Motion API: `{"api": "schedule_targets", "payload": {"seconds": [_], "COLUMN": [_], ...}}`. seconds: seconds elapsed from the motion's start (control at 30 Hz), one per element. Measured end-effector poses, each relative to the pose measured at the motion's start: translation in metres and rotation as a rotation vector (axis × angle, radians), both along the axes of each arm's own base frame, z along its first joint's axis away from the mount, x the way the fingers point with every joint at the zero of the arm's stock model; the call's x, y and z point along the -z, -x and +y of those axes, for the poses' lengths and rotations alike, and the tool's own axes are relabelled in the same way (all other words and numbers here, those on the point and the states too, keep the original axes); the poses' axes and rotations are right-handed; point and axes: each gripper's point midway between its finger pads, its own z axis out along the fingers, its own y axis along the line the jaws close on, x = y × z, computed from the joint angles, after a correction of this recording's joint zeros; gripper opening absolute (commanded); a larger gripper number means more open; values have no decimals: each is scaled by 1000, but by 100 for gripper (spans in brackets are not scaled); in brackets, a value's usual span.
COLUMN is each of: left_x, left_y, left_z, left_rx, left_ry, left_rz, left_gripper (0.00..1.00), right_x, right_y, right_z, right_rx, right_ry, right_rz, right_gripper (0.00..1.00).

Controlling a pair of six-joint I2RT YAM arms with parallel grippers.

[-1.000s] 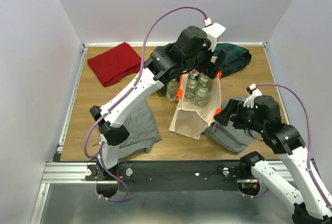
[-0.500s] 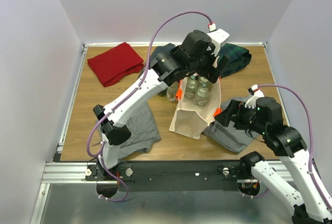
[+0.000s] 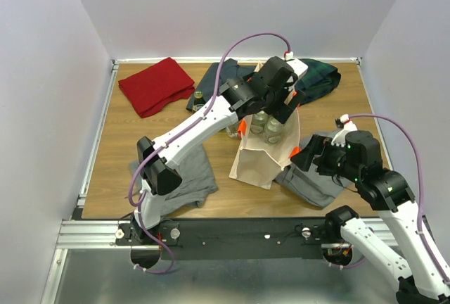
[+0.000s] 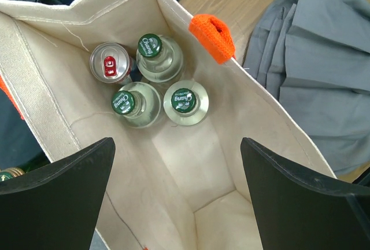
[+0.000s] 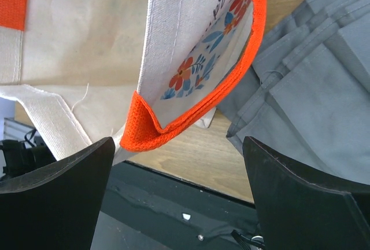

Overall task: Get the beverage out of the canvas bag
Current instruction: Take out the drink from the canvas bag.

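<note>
The beige canvas bag (image 3: 256,156) with orange handles stands upright mid-table. In the left wrist view its open inside (image 4: 173,163) holds three green-capped glass bottles (image 4: 186,102) and a silver can with a red tab (image 4: 108,63), bunched at the far end. My left gripper (image 3: 284,104) hangs open and empty over the bag's mouth (image 4: 176,163), apart from the bottles. My right gripper (image 3: 304,155) is open and empty (image 5: 176,151) just beside the bag's right orange handle (image 5: 147,128), not holding it.
Grey folded clothes lie right of the bag (image 3: 316,183) and front left (image 3: 188,174). A red cloth (image 3: 155,84) lies back left and a dark plaid cloth (image 3: 320,79) back right. Loose bottles (image 3: 232,127) stand left of the bag.
My left gripper has come down and now sits over the bag's open mouth. The right arm and the bag have barely moved.
</note>
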Motion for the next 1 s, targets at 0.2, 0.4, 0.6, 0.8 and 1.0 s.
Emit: {"api": "schedule_targets", "payload": {"seconds": [0.2,0.4,0.6,0.8,1.0], "left_x": [9,29,41,45,59], "left_y": [0,1,1,1,-2], "left_z": [-1,0,-5,-12,-22], "left_rx": [2,1,12,13,18], "left_ry": [-11,-47,-59,-38,-38], "left_rz": [13,40,62,78,109], "left_gripper": [99,99,99,99,95], "right_x": [-9,-16,-12,-10,-10], "right_y": [0,0,-2,-3,-3], "right_z": [-11,-19,-20,-20,-20], "right_rx": [70,127,136,136,136], "right_ry": [-9,-23,-9,-4,-4], "right_rz": [-54,-86,-69,-58,-59], "right_gripper": [100,100,100,100,100]}}
